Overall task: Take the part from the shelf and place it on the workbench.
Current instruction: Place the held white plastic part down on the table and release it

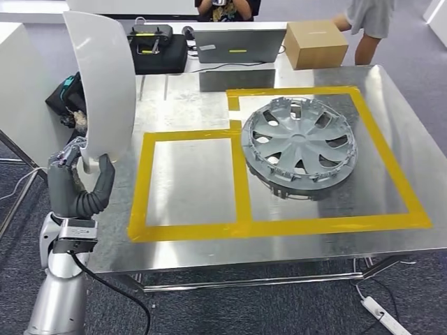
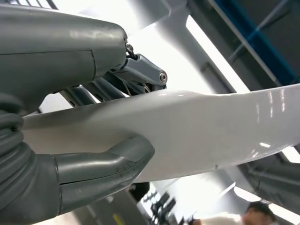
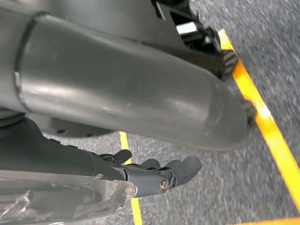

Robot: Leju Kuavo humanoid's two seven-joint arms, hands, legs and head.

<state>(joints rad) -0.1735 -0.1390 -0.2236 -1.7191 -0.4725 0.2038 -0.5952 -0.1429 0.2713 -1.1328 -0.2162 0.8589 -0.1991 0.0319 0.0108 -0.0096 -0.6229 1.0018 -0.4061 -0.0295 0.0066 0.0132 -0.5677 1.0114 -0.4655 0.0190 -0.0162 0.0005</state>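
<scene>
The top of the white part [image 1: 100,84] is just inside the upper edge of the head view. The left hand [image 1: 79,185] holds it up at the left side of the workbench [image 1: 390,118], with the thumb [image 2: 102,171] on one face and the dark fingers [image 2: 141,75] on the other. The part is smooth, shiny and curved like a shell, and it stands almost upright above the hand, not touching the table. A grey wheel cover [image 1: 299,145] lies flat inside the bigger yellow tape box [image 1: 327,225]. The right hand [image 3: 155,176] hangs over grey carpet with its fingers out straight and nothing in them.
</scene>
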